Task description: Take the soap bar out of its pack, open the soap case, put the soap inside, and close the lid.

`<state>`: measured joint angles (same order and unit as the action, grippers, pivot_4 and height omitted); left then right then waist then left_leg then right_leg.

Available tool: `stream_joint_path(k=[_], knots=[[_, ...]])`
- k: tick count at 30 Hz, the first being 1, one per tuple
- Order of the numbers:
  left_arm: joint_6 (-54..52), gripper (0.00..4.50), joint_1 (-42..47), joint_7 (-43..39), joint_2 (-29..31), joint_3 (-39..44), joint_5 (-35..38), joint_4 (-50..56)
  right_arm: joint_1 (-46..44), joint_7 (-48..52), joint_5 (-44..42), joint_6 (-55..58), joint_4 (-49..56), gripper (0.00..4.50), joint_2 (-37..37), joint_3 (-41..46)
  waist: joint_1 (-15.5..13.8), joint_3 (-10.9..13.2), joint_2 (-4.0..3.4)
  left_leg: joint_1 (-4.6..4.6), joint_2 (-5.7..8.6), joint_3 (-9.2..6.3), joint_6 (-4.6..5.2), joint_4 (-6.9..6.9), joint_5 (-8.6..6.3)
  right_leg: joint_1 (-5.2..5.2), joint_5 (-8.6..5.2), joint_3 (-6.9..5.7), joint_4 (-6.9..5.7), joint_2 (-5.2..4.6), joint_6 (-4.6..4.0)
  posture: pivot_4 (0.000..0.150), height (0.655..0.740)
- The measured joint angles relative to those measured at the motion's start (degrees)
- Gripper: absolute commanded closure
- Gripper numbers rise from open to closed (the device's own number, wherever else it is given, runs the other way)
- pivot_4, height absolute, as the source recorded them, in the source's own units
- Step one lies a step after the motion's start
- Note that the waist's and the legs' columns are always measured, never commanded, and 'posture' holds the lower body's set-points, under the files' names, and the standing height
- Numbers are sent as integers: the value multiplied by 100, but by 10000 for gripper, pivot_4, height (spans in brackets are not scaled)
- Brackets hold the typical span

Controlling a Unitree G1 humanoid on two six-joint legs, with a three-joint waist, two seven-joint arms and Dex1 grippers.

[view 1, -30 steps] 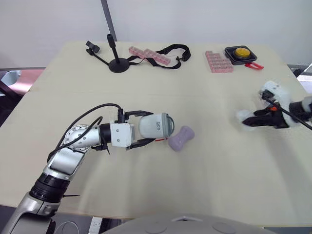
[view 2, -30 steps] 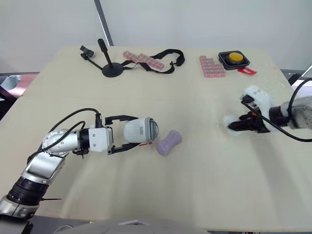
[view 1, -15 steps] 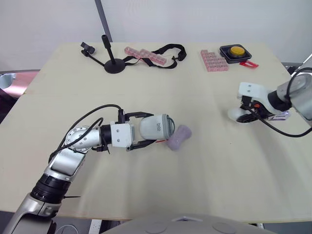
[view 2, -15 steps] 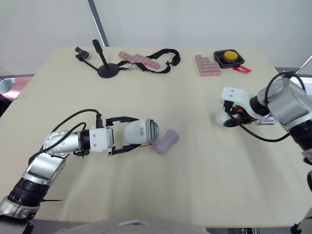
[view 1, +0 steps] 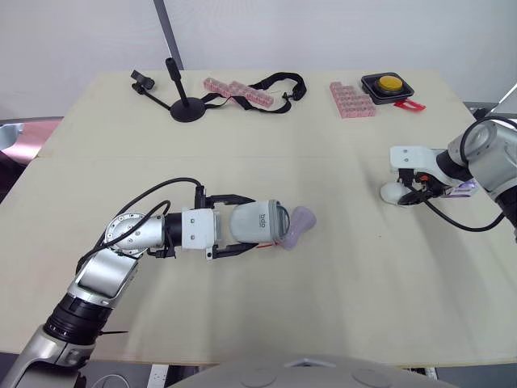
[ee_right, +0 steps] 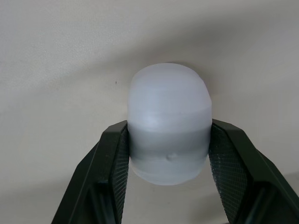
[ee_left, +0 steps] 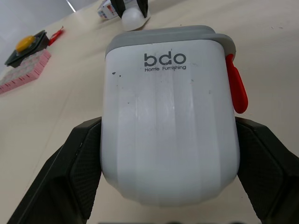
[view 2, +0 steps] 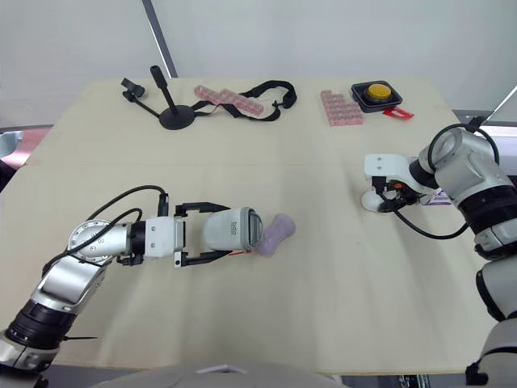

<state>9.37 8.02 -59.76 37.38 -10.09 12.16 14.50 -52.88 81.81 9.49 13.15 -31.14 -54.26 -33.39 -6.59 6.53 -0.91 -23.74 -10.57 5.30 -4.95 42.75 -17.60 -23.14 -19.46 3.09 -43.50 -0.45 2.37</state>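
Lilac soap (view 1: 297, 226) lies at the case (ee_left: 168, 116) mouth; left gripper (view 1: 249, 224) clamps case, right gripper (ee_right: 169, 129) pinches lid (ee_right: 169, 100). Next, probably: push soap inside.

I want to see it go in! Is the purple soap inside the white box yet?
Out. The purple soap lies on the table outside the white box, beside its grey rim. The left gripper holds the box.

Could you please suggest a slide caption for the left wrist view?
Left gripper shut on the white bdo soap case, which has a grey rim and a red side tab.
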Motion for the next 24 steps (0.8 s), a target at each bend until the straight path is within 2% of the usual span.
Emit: stream_joint_path(k=[16, 18, 22, 23, 24], knots=[[-123, 10195, -102, -6, 123, 11, 73, 57, -409, 39, 510, -703, -1077, 25179, 565, 254, 33, 0, 0, -1, 0, 0, 2, 2, 1, -2, -1, -7, -7, 0, -3, 1500, 7096], [-135, 10195, -103, 9, 123, 11, 73, 73, -416, 46, 554, -817, -1141, 14827, 586, 281, 33, -1, 1, -2, 0, 0, 2, 3, 1, -2, -1, -8, -7, -1, -3, 1500, 7096], [-147, 10195, -117, 43, 121, 11, 73, 123, -415, 21, 656, -1054, -1322, 2395, 664, 292, 35, 0, -1, -13, 0, 0, 2, 4, 1, -13, -1, -9, -9, -2, -3, 1500, 7096], [-149, 10195, -119, 55, 119, 11, 72, 137, -415, 21, 679, -1098, -1338, 468, 667, 295, 33, 0, -1, -20, 0, 0, 3, 7, 2, -20, -1, -10, -14, 2, -3, 1500, 7096], [-152, 10195, -126, 61, 119, 11, 72, 152, -415, 23, 700, -1144, -1359, 468, 667, 305, 32, 0, -1, -28, 0, 0, 3, 12, 2, -28, -1, -10, -20, 7, -3, 1500, 7096]])
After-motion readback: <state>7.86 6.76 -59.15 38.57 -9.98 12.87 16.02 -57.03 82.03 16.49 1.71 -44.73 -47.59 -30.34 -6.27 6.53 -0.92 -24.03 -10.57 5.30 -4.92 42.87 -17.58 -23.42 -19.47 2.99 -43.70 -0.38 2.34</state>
